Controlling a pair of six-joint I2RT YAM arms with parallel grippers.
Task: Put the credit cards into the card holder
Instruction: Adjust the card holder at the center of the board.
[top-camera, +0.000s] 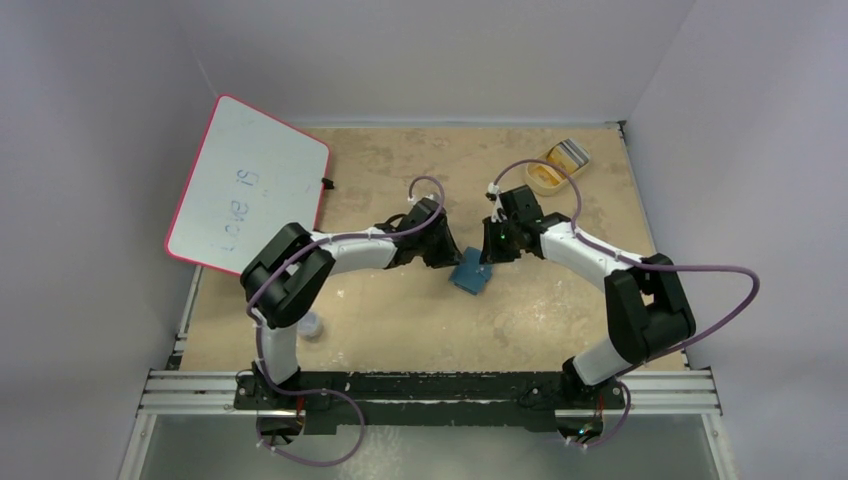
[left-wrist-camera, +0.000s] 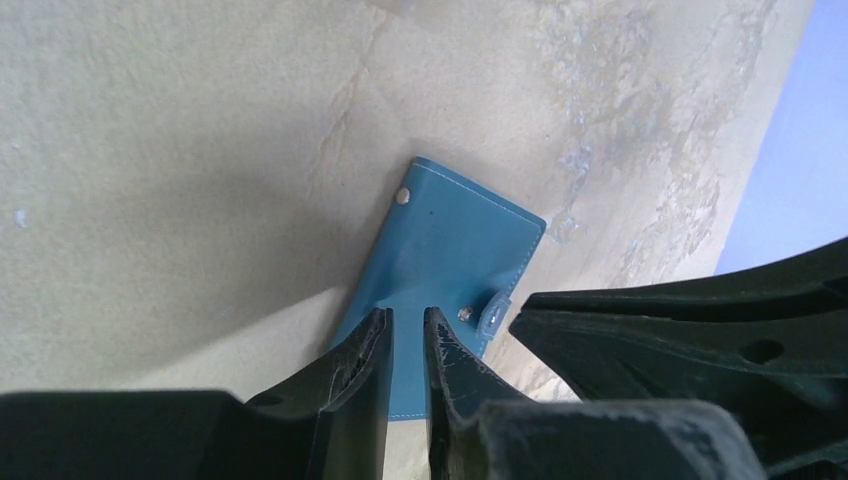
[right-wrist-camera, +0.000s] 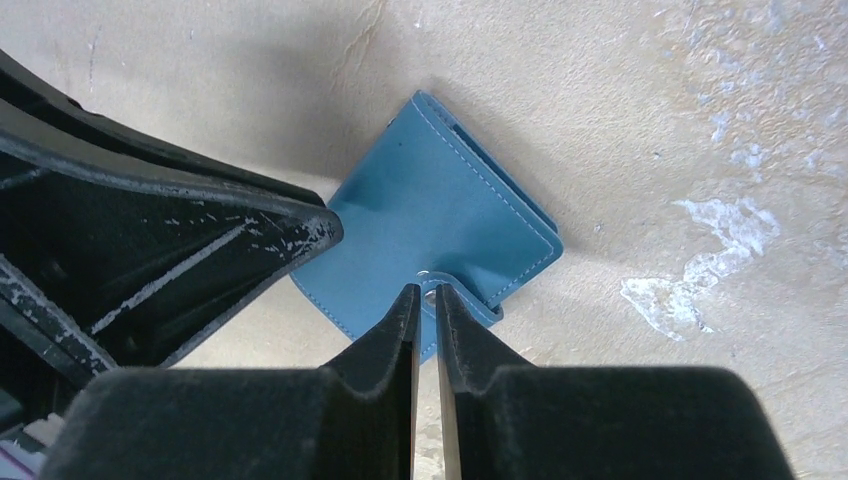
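The holder (top-camera: 470, 271) lies shut and flat at the middle of the top view, right between the two grippers. The cards (top-camera: 571, 151) sit in the tray (top-camera: 541, 181) at the upper right, well apart from it.

In the left wrist view the holder's long axis runs from the upper middle down toward the lower left, straight under the left gripper (left-wrist-camera: 408, 318). That gripper's jaws are drawn almost together with only a slit between them. They stand over the holder's near end, and nothing is plainly pinched. The tab (left-wrist-camera: 495, 314) lies just to the right of those tips, on the holder's right edge.

In the right wrist view the holder sits as a diamond above the right gripper (right-wrist-camera: 427, 292). Its jaws are likewise nearly closed, and their tips point at the tab on the lower edge. I cannot tell whether they have caught it.

The right gripper seems the nearer one to the tab, so opening the holder probably falls to it while the left steadies the other end. The right arm is also closer to the cards.
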